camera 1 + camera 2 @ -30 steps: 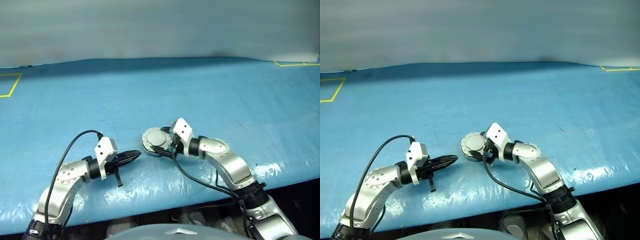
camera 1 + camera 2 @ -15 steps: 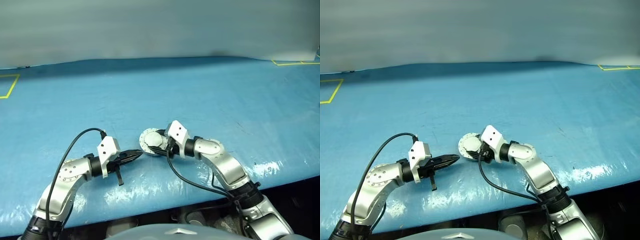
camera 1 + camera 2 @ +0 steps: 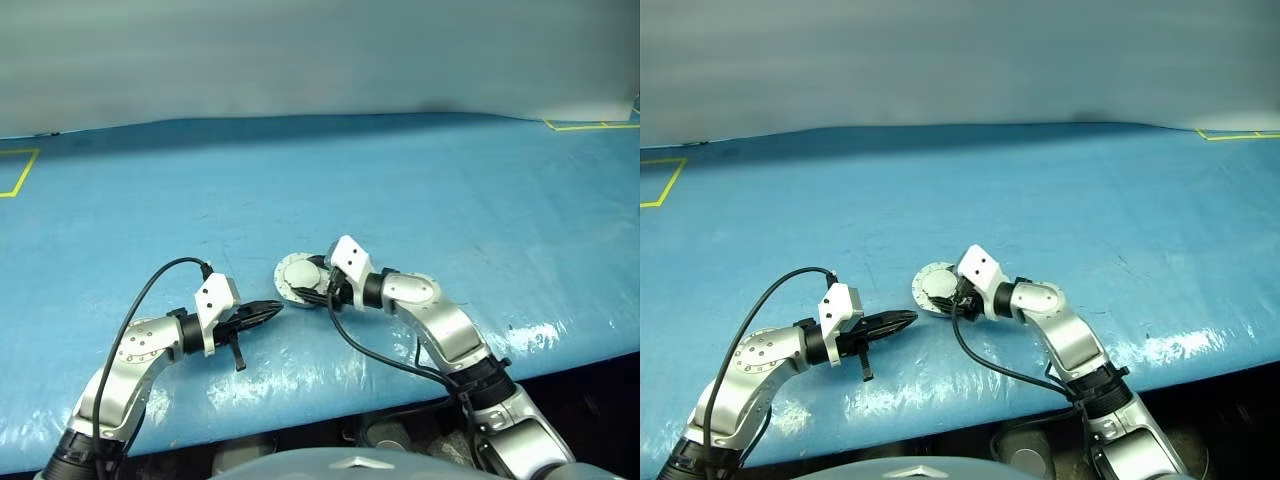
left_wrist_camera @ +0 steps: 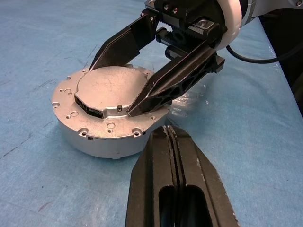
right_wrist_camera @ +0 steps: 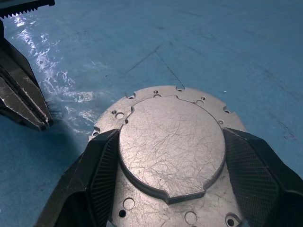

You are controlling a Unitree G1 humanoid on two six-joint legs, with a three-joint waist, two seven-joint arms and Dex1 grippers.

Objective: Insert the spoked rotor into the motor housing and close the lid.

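One lid (image 4: 111, 90) lies flat and closed on top of one housing (image 4: 94, 139), the two forming a single round grey metal unit that rests on the blue table cover (image 3: 420, 190), near the front edge and about midway between the two arms. The lid shows a notched rim with small holes and a raised, scratched round centre; the housing shows as a plain grey side wall beneath it, and its inside is hidden. The rotor cannot be seen, so whether it sits inside cannot be told. The right gripper (image 4: 118, 87) reaches over the unit from the robot's right, its two black fingers (image 5: 94, 175) spread apart and set on either side of the lid's raised centre, their tips lying on or just above the flat rim; in the right wrist view the fingers flank the raised centre closely, but whether they press against it cannot be told. The left gripper (image 3: 268, 309) is just beside the unit on the robot's left, pointing toward it, its two fingers pressed together with nothing between them, the tips close to the housing wall but apart from it. One black cable (image 3: 150, 285) loops from the left wrist back along the arm, and another black cable (image 3: 375, 350) hangs from the right wrist. Yellow tape marks (image 3: 20, 170) lie at two far corners of the cover, one at each side.
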